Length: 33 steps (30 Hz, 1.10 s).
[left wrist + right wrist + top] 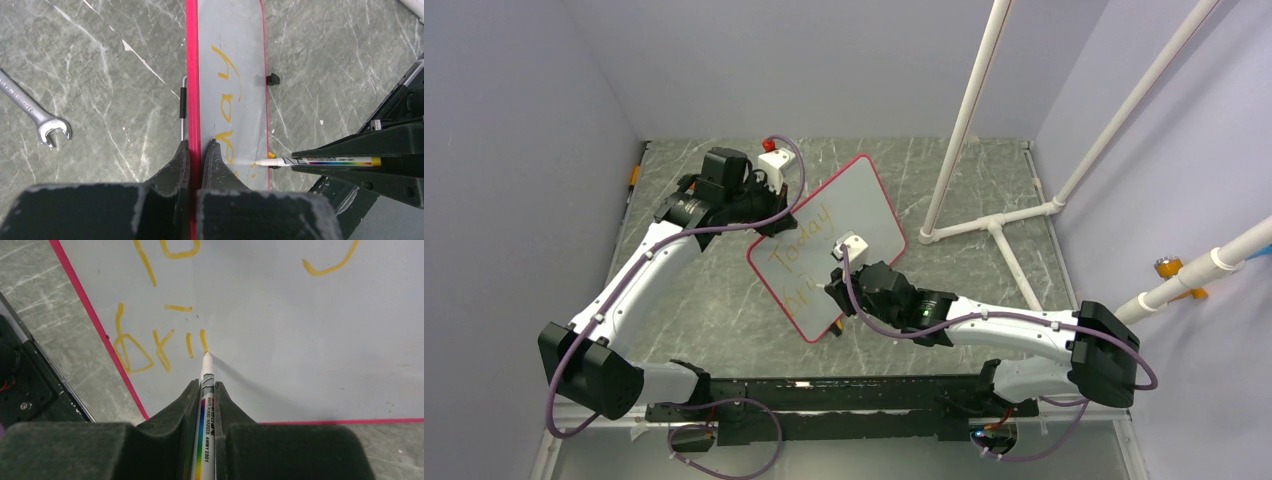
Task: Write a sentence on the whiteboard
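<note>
The whiteboard (854, 215), white with a red-pink frame, stands tilted on the table's middle. My left gripper (195, 147) is shut on its framed edge (192, 75). On the board the orange-yellow sentence (809, 245) shows "Today" over the start of a second line (150, 345), reading about "bri" plus one short stroke. My right gripper (204, 387) is shut on a white marker pen (206, 405) with a rainbow stripe. The pen's tip (206, 355) touches the board at the foot of the last stroke. In the left wrist view the marker pen (320, 161) comes in from the right.
A steel wrench (35, 112) lies on the grey marble-patterned table left of the board. A white pipe frame (994, 215) stands on the table at the right, reaching upward. A small white block (771, 150) sits on the left arm's wrist. A black clip (272, 79) sits on the board's lower edge.
</note>
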Each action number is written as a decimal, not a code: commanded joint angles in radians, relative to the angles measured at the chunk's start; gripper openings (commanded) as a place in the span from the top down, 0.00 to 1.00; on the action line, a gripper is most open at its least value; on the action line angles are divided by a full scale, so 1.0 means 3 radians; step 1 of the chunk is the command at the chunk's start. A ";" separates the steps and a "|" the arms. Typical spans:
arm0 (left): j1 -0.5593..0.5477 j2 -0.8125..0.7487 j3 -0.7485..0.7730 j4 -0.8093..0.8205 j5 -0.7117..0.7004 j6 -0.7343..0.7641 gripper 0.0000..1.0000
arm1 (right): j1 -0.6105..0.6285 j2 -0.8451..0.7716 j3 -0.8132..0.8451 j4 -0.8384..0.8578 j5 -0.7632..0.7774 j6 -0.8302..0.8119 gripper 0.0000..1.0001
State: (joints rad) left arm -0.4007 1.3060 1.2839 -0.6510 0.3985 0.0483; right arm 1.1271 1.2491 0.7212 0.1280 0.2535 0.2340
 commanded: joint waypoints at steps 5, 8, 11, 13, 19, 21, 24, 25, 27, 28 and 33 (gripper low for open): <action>0.0001 0.0029 -0.0069 -0.0170 -0.0588 0.0357 1.00 | -0.0001 -0.0034 0.0064 0.0044 -0.0001 0.0038 1.00; 0.0001 0.0034 -0.0071 -0.0167 -0.0587 0.0356 1.00 | -0.0001 -0.0019 0.0150 0.0044 -0.0008 0.0002 1.00; 0.0001 0.0031 -0.0074 -0.0171 -0.0587 0.0356 1.00 | 0.0001 -0.0002 0.0245 0.0044 -0.0008 -0.0034 1.00; 0.0001 0.0030 -0.0069 -0.0168 -0.0587 0.0358 1.00 | 0.0000 0.0019 0.0287 0.0039 0.0014 -0.0057 1.00; -0.0001 0.0024 -0.0071 -0.0167 -0.0582 0.0359 1.00 | -0.0002 0.0079 0.0380 0.0016 0.0082 -0.0089 1.00; 0.0001 0.0024 -0.0069 -0.0171 -0.0582 0.0361 1.00 | 0.0001 0.0099 0.0401 0.0003 0.0106 -0.0087 1.00; 0.0001 0.0021 -0.0071 -0.0170 -0.0582 0.0356 1.00 | -0.0002 0.0113 0.0418 -0.0033 0.0182 -0.0075 1.00; 0.0001 0.0019 -0.0070 -0.0170 -0.0582 0.0360 1.00 | -0.0005 0.0111 0.0422 -0.0044 0.0216 -0.0072 1.00; 0.0004 0.0014 -0.0071 -0.0168 -0.0582 0.0359 1.00 | -0.0009 0.0101 0.0419 -0.0071 0.0290 -0.0055 1.00; 0.0003 0.0016 -0.0071 -0.0171 -0.0582 0.0359 1.00 | -0.0013 0.0096 0.0414 -0.0081 0.0321 -0.0048 1.00; 0.0001 0.0013 -0.0071 -0.0171 -0.0581 0.0359 1.00 | -0.0047 0.0078 0.0394 -0.0124 0.0374 0.0009 1.00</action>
State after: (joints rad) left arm -0.4019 1.3060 1.2839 -0.6506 0.3985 0.0479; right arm 1.1278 1.2747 0.8036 0.0978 0.3073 0.2222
